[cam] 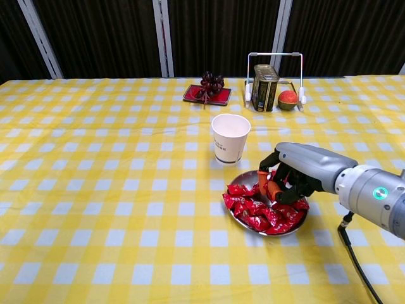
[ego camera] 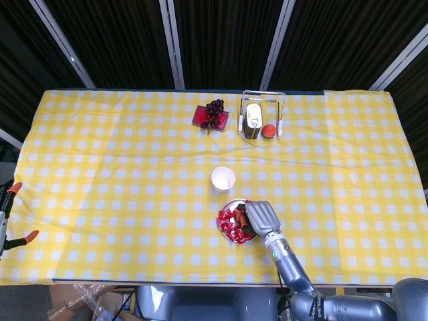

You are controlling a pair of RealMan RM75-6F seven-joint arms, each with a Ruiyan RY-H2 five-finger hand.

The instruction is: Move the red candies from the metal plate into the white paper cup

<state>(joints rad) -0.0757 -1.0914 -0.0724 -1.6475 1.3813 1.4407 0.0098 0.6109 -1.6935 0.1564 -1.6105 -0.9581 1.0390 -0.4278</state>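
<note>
Now, right hand: your right hand [cam: 292, 177] hangs over the far right part of the metal plate [cam: 252, 225], fingers [cam: 276, 189] curled down among the wrappers; whether they grip a candy you cannot tell from either view.
Left hand: open, out of sight in the chest view only.
Red candies: one heap of red candies [cam: 261, 209] lies on the plate, too tangled to count, spread from its left rim to its near right rim.
Metal plate: one, on the yellow checked cloth [cam: 101, 190], near side of the table, just right of centre.
White paper cup: one white paper cup [cam: 230, 139], upright, mouth open, just beyond the plate on its far left, close but apart from it.
Far edge: one red tray [cam: 206, 95] with a dark grape bunch [cam: 211, 81], and right of it one wire rack [cam: 274, 79] with one tin can [cam: 265, 87] and one red fruit [cam: 288, 100].
Head view: your left hand's two orange-tipped fingers [ego camera: 13, 214] at the left edge.
</note>
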